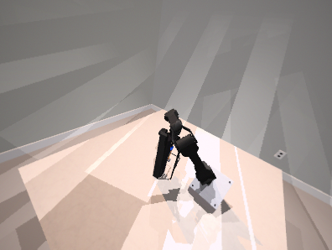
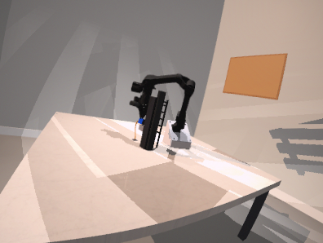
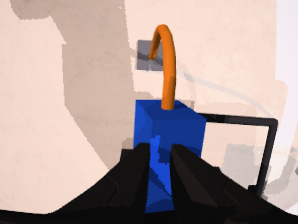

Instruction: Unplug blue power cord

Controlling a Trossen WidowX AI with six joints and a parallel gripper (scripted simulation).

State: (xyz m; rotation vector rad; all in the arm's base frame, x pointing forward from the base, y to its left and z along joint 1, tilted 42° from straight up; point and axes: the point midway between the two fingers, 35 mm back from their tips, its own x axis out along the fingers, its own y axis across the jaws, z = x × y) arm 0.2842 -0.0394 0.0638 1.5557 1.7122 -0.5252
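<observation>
The blue plug (image 3: 172, 131) (image 2: 141, 121) (image 1: 172, 148) is a small box with an orange cord (image 3: 168, 60) (image 2: 136, 130) that curves down to a small grey plate (image 3: 145, 50) on the table. The power strip (image 1: 160, 153) (image 2: 152, 120) is a tall black slab standing upright, and the plug sits at its face. My gripper (image 3: 158, 153) is not holding the blue plug; its dark fingers are in front of it, with a gap narrower than the plug. The contact between plug and strip is hidden.
A black ladder-like frame (image 2: 164, 114) (image 3: 272, 150) leans behind the strip. The arm's white base block (image 2: 180, 139) (image 1: 214, 190) stands right beside it. An orange board (image 2: 254, 75) hangs on the wall. A wall outlet (image 1: 280, 154) is at the far right.
</observation>
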